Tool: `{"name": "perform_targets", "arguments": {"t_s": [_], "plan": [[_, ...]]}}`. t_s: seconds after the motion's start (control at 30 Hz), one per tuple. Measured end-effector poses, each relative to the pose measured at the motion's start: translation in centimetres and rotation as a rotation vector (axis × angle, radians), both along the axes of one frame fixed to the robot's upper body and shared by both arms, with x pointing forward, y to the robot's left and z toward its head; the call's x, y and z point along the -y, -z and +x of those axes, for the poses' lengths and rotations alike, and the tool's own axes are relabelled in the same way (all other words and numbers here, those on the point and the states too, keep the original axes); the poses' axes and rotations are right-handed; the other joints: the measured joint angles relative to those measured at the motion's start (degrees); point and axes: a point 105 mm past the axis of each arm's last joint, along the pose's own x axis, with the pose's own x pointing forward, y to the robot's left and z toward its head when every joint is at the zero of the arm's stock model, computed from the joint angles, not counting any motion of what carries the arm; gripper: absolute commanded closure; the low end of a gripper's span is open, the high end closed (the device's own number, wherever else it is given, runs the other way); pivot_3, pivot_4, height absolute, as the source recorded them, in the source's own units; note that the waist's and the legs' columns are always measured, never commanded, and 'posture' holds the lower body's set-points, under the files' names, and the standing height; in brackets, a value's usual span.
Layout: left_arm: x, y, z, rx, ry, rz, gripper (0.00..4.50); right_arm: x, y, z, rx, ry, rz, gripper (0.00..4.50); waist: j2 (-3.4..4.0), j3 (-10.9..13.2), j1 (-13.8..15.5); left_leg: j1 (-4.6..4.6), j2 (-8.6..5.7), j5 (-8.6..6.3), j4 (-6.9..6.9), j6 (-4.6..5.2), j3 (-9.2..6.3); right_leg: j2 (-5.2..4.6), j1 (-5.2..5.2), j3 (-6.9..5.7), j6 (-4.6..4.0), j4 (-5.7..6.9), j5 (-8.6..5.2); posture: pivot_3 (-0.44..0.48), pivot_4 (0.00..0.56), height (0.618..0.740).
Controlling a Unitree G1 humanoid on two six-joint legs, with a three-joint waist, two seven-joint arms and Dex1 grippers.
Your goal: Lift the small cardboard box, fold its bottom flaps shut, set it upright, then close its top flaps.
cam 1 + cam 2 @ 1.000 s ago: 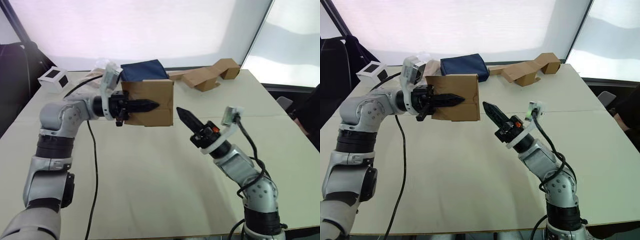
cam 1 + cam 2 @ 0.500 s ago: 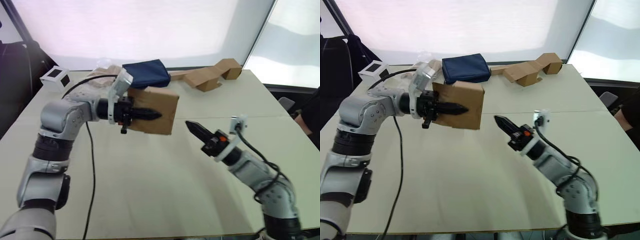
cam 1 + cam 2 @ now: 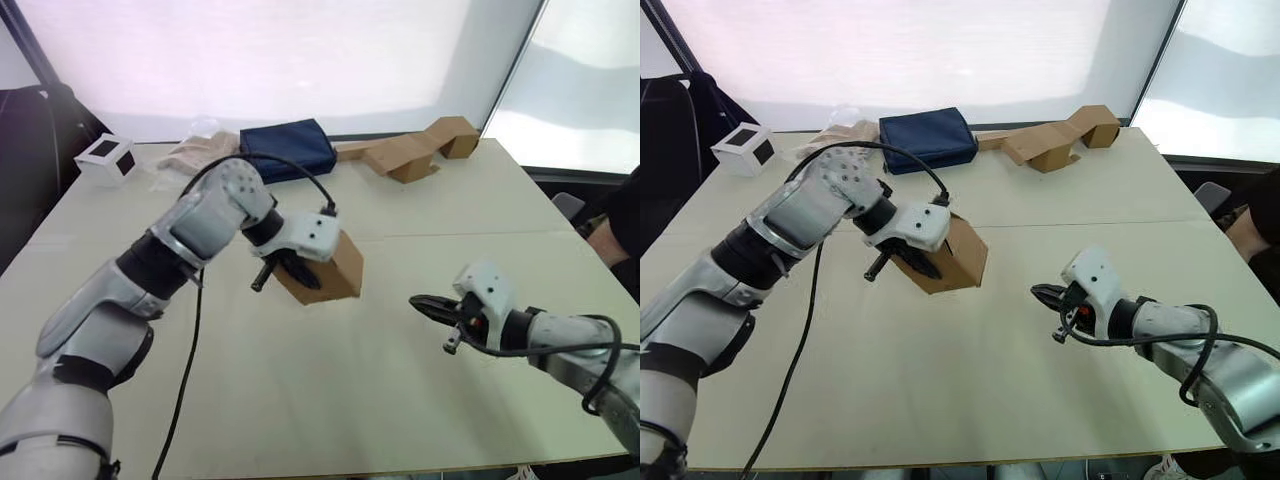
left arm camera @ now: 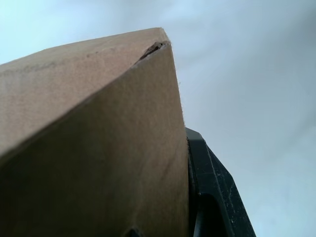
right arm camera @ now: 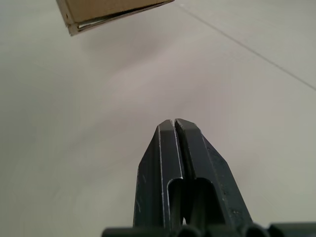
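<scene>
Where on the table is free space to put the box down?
Bare table lies in front of the small cardboard box, between it and the right gripper. The far edge is crowded: white cube, navy pouch, cardboard strip.

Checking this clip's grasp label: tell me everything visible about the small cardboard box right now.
The small cardboard box is plain brown corrugated card, unprinted, roughly cube-shaped. It is tilted on one corner or edge low over the table, near the table's middle; whether it touches the surface is unclear. The left gripper clamps one wall. The right gripper is shut and apart from it.
</scene>
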Motion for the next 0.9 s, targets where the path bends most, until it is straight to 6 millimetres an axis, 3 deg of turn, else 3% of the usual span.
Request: {"name": "perform_targets", "arguments": {"t_s": [0.2, 0.23, 0.27, 0.3, 0.37, 0.5, 0.53, 0.63, 0.77, 0.9], "plan": [[0.6, 2.3, 0.1, -0.024, 0.051, 0.090, 4.50, -1.2, 0.1, 0.1, 0.026, 0.011, 0.021, 4.49, -0.01, 0.00, 0.04, -0.02, 0.01, 0.00, 0.05, 0.01, 0.00, 0.00, 0.00, 0.01, 0.00, 0.00, 0.00, 0.000, 0.150, 0.740], [0.7, 2.5, 0.1, -0.029, 0.053, 0.094, 3.97, -1.3, 0.1, 0.1, 0.026, 0.016, 0.027, 4.50, -0.01, 0.00, 0.07, -0.02, 0.01, 0.00, 0.04, 0.01, 0.00, -0.01, 0.00, 0.01, 0.00, 0.00, 0.00, 0.000, 0.150, 0.740], [0.9, 2.6, 0.2, -0.036, 0.054, 0.090, 3.80, -1.3, 0.2, 0.1, 0.028, 0.023, 0.022, 4.50, -0.01, 0.00, 0.08, -0.02, 0.01, 0.00, 0.05, 0.01, 0.00, -0.01, 0.00, 0.01, 0.00, 0.00, 0.00, 0.000, 0.150, 0.740], [1.0, 2.7, 0.1, -0.040, 0.058, 0.089, 3.24, -1.3, 0.3, 0.2, 0.030, 0.029, 0.015, 4.50, -0.01, 0.01, 0.09, -0.03, 0.01, -0.01, 0.05, 0.01, 0.00, -0.01, 0.00, 0.01, 0.00, 0.00, 0.00, 0.000, 0.150, 0.740], [1.2, 2.7, 0.1, -0.051, 0.056, 0.082, 2.66, -1.2, 0.4, 0.2, 0.027, 0.039, 0.012, 4.50, -0.01, 0.00, 0.09, -0.03, 0.01, -0.01, 0.05, 0.01, 0.00, -0.02, 0.00, 0.01, 0.00, 0.00, 0.00, 0.000, 0.150, 0.740], [1.9, 2.4, -0.1, -0.085, 0.049, 0.056, 0.97, -1.3, 0.5, 0.3, 0.022, 0.047, 0.017, 4.50, -0.01, 0.00, 0.11, -0.03, 0.02, -0.01, 0.05, 0.01, -0.01, -0.01, 0.00, 0.00, 0.00, 0.01, 0.00, 0.000, 0.150, 0.740], [1.9, 2.2, -0.1, -0.092, 0.042, 0.051, 0.72, -1.3, 0.5, 0.3, 0.022, 0.046, 0.019, 4.50, -0.01, 0.01, 0.10, -0.03, 0.02, -0.01, 0.05, 0.01, -0.01, -0.01, 0.00, 0.00, 0.00, 0.01, 0.00, 0.000, 0.150, 0.740], [1.9, 0.8, -0.5, -0.131, 0.022, 0.006, 0.72, -1.8, 0.5, 0.3, 0.018, 0.018, 0.027, 4.50, -0.01, 0.01, -0.24, -0.02, 0.09, -0.01, 0.05, 0.01, -0.01, 0.04, -0.02, 0.01, 0.00, 0.03, 0.00, 0.000, 0.150, 0.740], [2.0, -2.7, -0.9, -0.141, -0.003, -0.091, 0.72, -2.3, 0.6, 0.4, 0.004, -0.017, 0.029, 4.50, 0.01, -0.01, -0.03, 0.00, 0.09, -0.01, 0.05, 0.01, -0.02, 0.05, -0.01, 0.00, 0.00, 0.04, 0.00, 0.000, 0.150, 0.740], [1.7, -4.1, -1.1, -0.178, -0.049, -0.151, 0.72, -2.2, 0.8, 0.6, -0.006, -0.025, 0.023, 4.50, 0.00, 0.00, -0.01, -0.02, 0.09, -0.01, 0.05, 0.02, -0.01, 0.05, -0.02, 0.00, 0.00, 0.03, 0.00, 0.000, 0.150, 0.740]]}}
